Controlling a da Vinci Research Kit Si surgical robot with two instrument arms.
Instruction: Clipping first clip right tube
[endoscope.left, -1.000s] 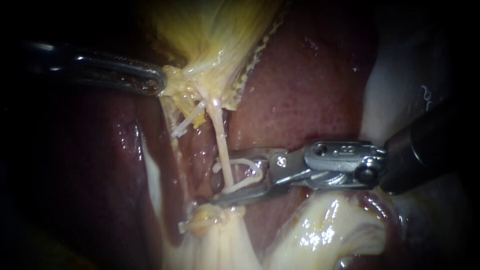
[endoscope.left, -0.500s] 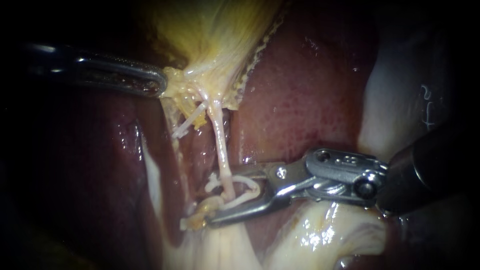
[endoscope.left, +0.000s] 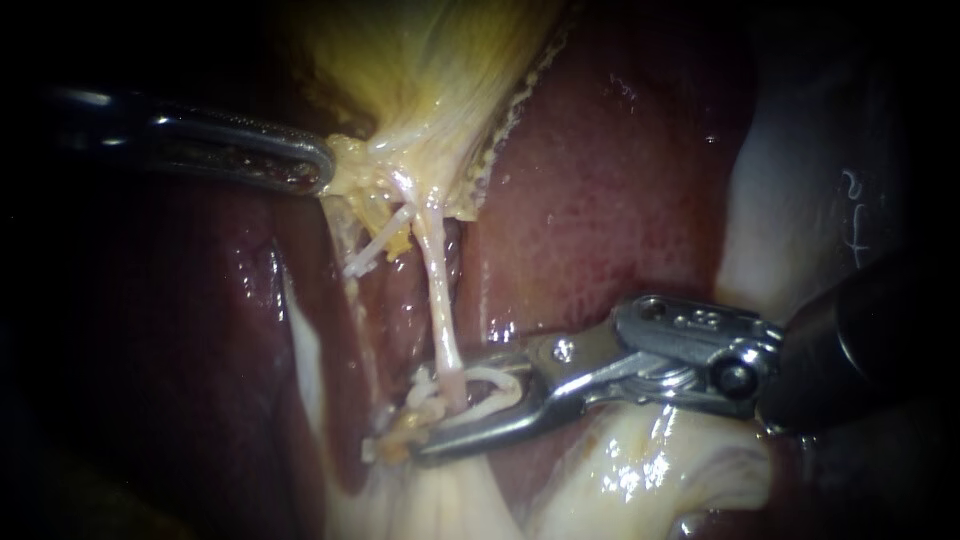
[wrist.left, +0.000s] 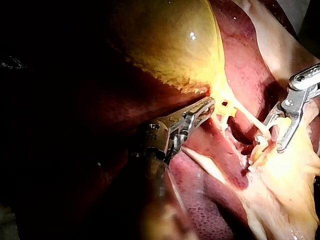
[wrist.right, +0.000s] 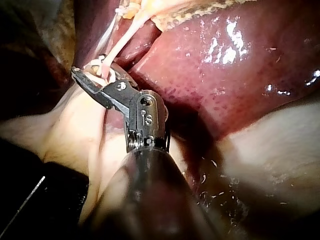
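Note:
A pale tube (endoscope.left: 437, 290) runs down from the yellow gallbladder (endoscope.left: 430, 70) to fatty tissue below. My right instrument (endoscope.left: 440, 405) comes in from the right. Its jaws hold a white clip (endoscope.left: 492, 385) that straddles the lower end of this tube, with one jaw on each side. In the right wrist view the same jaws (wrist.right: 92, 75) sit around the tube (wrist.right: 122, 37). My left instrument (endoscope.left: 300, 165) is shut on the gallbladder's lower edge and holds it taut. It also shows in the left wrist view (wrist.left: 202, 110).
The dark red liver (endoscope.left: 600, 180) lies behind and to the right of the tube. A thinner pale strand (endoscope.left: 375, 250) sits just left of the tube. Glistening pale fatty tissue (endoscope.left: 640, 470) lies under my right instrument.
My right instrument has slid down the tube toward its lower end, and its jaws have narrowed around the clip. My left instrument has held still.

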